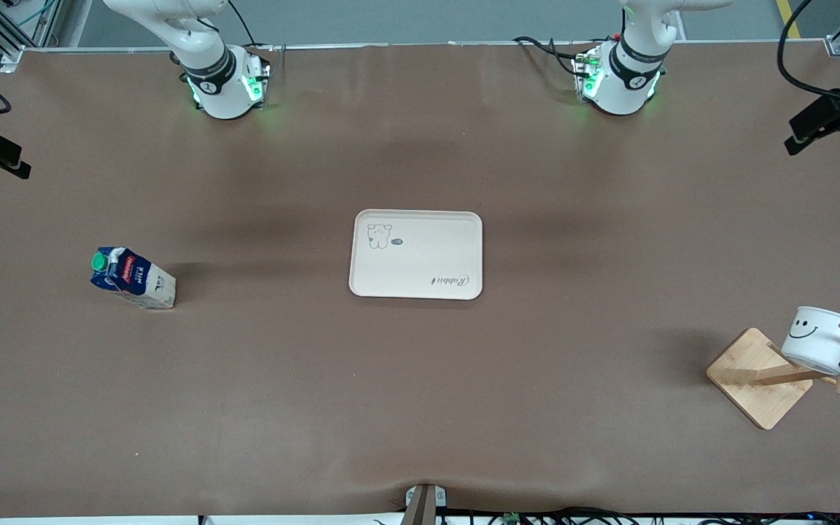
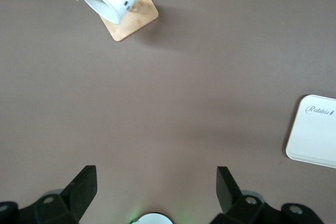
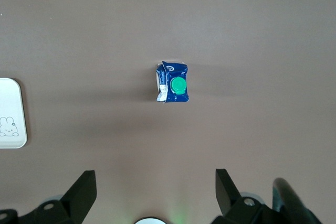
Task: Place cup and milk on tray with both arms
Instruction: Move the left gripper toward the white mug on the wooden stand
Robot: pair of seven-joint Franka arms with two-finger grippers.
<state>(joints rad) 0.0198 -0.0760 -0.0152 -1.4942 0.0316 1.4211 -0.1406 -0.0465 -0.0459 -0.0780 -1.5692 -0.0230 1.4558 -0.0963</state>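
Brown matting covers the table in the front view, where the tray (image 1: 415, 254) lies at the middle, the milk (image 1: 133, 278) stands toward the right arm's end, and the cup (image 1: 822, 340) hangs on a wooden rack (image 1: 760, 377) toward the left arm's end, nearer the camera than the tray. From the left wrist, the left gripper (image 2: 156, 192) hangs high over bare matting, fingers spread wide and empty, with cup, rack and a tray corner showing below. From the right wrist, the right gripper (image 3: 156, 192) is likewise spread and empty, high over the upright milk, the tray's edge beside it.
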